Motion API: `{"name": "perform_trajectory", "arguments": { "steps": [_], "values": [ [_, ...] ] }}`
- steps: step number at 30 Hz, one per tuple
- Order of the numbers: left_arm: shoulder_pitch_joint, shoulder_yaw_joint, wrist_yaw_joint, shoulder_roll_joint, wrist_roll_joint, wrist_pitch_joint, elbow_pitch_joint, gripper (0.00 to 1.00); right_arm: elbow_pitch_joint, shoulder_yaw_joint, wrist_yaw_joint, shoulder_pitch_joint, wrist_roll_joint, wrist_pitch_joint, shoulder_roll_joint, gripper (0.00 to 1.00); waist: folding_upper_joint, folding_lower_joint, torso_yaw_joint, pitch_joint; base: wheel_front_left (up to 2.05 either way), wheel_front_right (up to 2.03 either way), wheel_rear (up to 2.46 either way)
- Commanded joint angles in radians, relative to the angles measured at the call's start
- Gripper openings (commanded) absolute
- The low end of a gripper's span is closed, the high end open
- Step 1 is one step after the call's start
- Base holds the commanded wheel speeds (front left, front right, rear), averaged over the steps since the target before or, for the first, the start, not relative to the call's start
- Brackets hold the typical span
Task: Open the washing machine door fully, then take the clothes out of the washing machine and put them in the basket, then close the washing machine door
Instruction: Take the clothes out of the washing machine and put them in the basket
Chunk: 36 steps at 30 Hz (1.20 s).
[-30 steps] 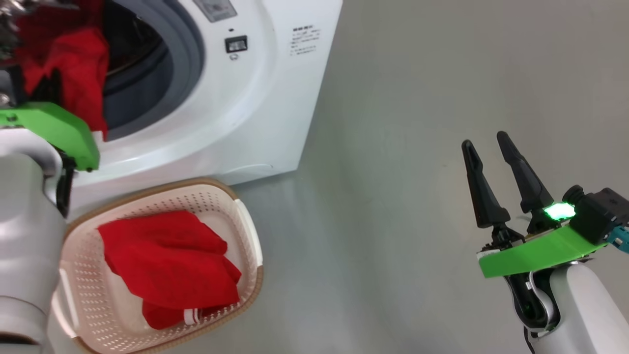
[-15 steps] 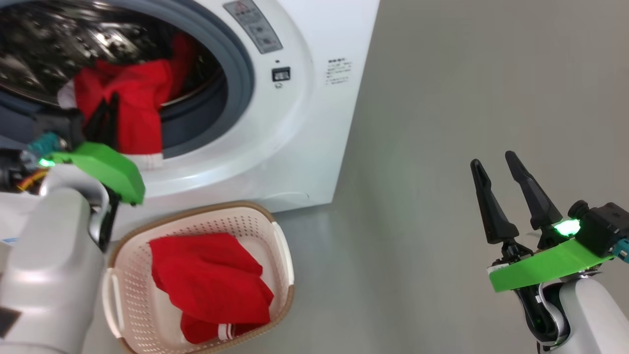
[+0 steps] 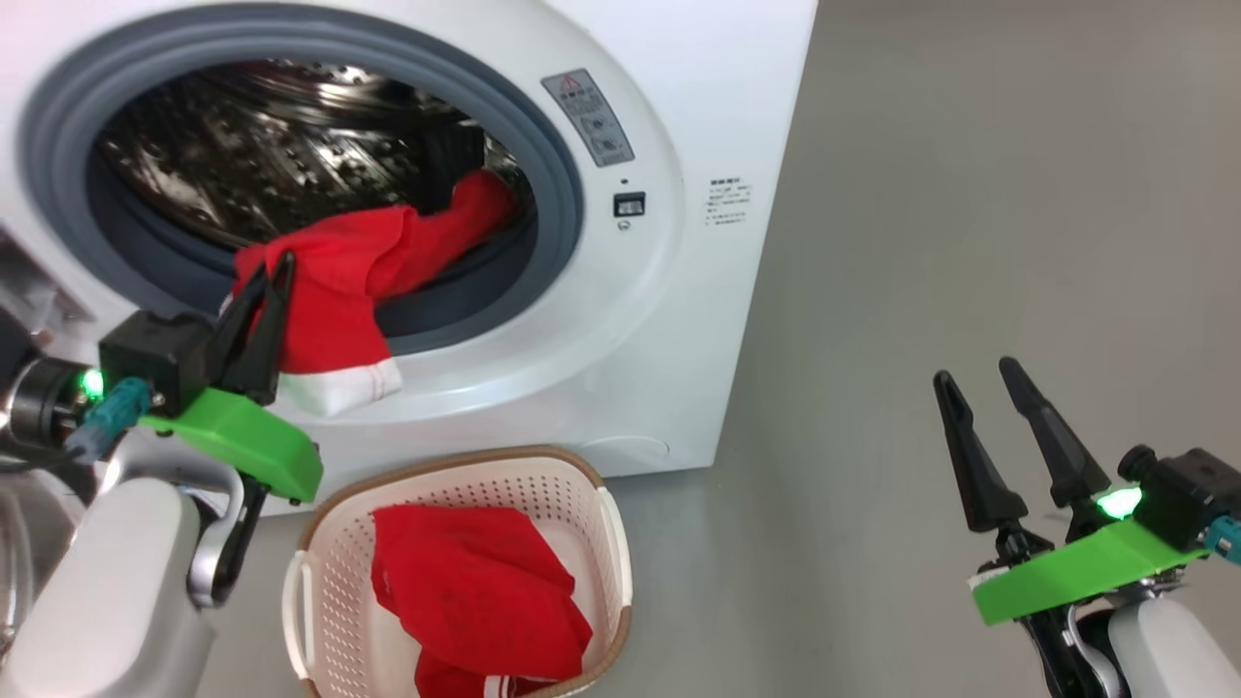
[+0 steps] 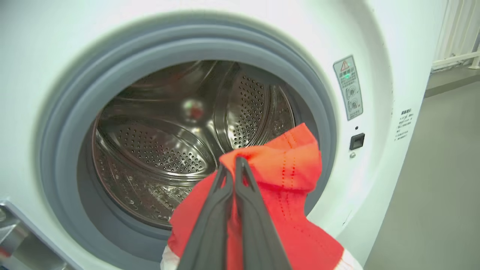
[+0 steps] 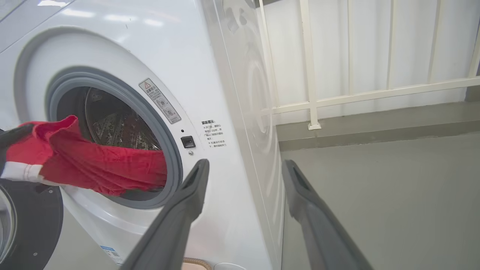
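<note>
Left pincer (image 3: 274, 267) clamped on a red garment (image 3: 330, 291) half out of the washing machine (image 3: 679, 339) mouth, second red garment (image 3: 475, 582) in the basket (image 3: 465, 460) just in front of the machine, right pincer (image 3: 975, 373) spread and empty, well to its right.

The washing machine (image 3: 698, 320) stands on the floor (image 3: 970, 194). Its door (image 5: 33, 221) is swung out to the left of the opening. The basket (image 3: 456, 463) sits on the floor directly before the machine, below the opening. One garment (image 3: 475, 582) lies in the basket. A second garment (image 3: 330, 291) runs from inside the drum (image 3: 242, 165) over the lower gasket (image 3: 456, 325) lip and hangs outside. The left gripper (image 3: 273, 268), before the opening, has its fingers pressed together on this garment. The right gripper (image 3: 975, 371) is well apart to the right, over the floor, fingers spread. A railing (image 5: 311, 75) stands behind the machine.
</note>
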Motion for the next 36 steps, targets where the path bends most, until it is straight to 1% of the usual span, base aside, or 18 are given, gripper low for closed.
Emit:
{"name": "perform_trajectory", "arguments": {
  "steps": [1, 6, 9, 12, 16, 20, 24, 26, 28, 31, 36],
  "values": [
    [0.010, 0.047, 0.023, 0.058, -0.016, 0.030, -0.115, 0.00, -0.019, 0.014, 0.002, 0.017, 0.020, -0.005, -0.015, 1.00, 0.0000, 0.0000, 0.023, -0.028, 0.00, 0.00, 0.00],
    [0.108, 0.089, 0.072, 0.107, -0.067, 0.152, -0.406, 0.00, -0.021, 0.016, 0.002, 0.029, 0.021, -0.005, -0.011, 1.00, 0.0000, 0.0000, 0.029, -0.039, 0.00, 0.00, 0.00],
    [0.169, 0.111, 0.095, 0.133, -0.096, 0.209, -0.549, 0.00, -0.021, 0.018, 0.002, 0.031, 0.024, -0.005, -0.011, 1.00, 0.0000, 0.0000, 0.029, -0.040, 0.00, 0.00, 0.00],
    [0.226, 0.132, 0.124, 0.149, -0.111, 0.236, -0.645, 0.00, -0.020, 0.020, 0.002, 0.033, 0.026, -0.005, -0.012, 1.00, 0.0000, 0.0000, 0.028, -0.041, 0.00, 0.00, 0.00],
    [0.292, 0.143, 0.147, 0.154, -0.125, 0.243, -0.697, 0.00, -0.018, 0.024, 0.002, 0.033, 0.029, -0.005, -0.015, 1.00, 0.0000, 0.0000, 0.026, -0.041, 0.00, 0.00, 0.00],
    [0.335, 0.132, 0.150, 0.148, -0.129, 0.236, -0.679, 0.00, -0.016, 0.030, 0.002, 0.032, 0.030, -0.005, -0.017, 1.00, 0.0000, 0.0000, 0.025, -0.040, 0.00, 0.00, 0.00],
    [0.376, 0.096, 0.147, 0.125, -0.122, 0.207, -0.608, 0.00, -0.017, 0.035, 0.002, 0.027, 0.031, -0.005, -0.020, 1.00, 0.0000, 0.0000, 0.019, -0.030, 0.00, 0.00, 0.00],
    [0.393, 0.071, 0.143, 0.113, -0.106, 0.182, -0.541, 0.00, -0.014, 0.039, 0.002, 0.021, 0.035, -0.005, -0.024, 1.00, 0.0000, 0.0000, 0.014, -0.022, 0.00, 0.00, 0.00],
    [0.407, 0.052, 0.131, 0.084, -0.112, 0.145, -0.458, 0.00, -0.010, 0.045, 0.002, 0.014, 0.039, -0.005, -0.027, 1.00, 0.0000, 0.0000, 0.005, -0.011, 0.00, 0.00, 0.00],
    [0.396, 0.028, 0.102, 0.053, -0.113, 0.089, -0.319, 0.00, -0.010, 0.049, 0.002, 0.009, 0.038, -0.005, -0.027, 1.00, 0.0000, 0.0000, -0.008, 0.001, 0.00, 0.00, 0.00],
    [0.334, 0.001, 0.049, 0.016, -0.111, 0.013, -0.108, 0.00, -0.016, 0.047, 0.002, -0.002, 0.034, -0.005, -0.030, 1.00, 0.0000, 0.0000, -0.036, 0.023, 0.00, 0.00, 0.00]
  ]
}}
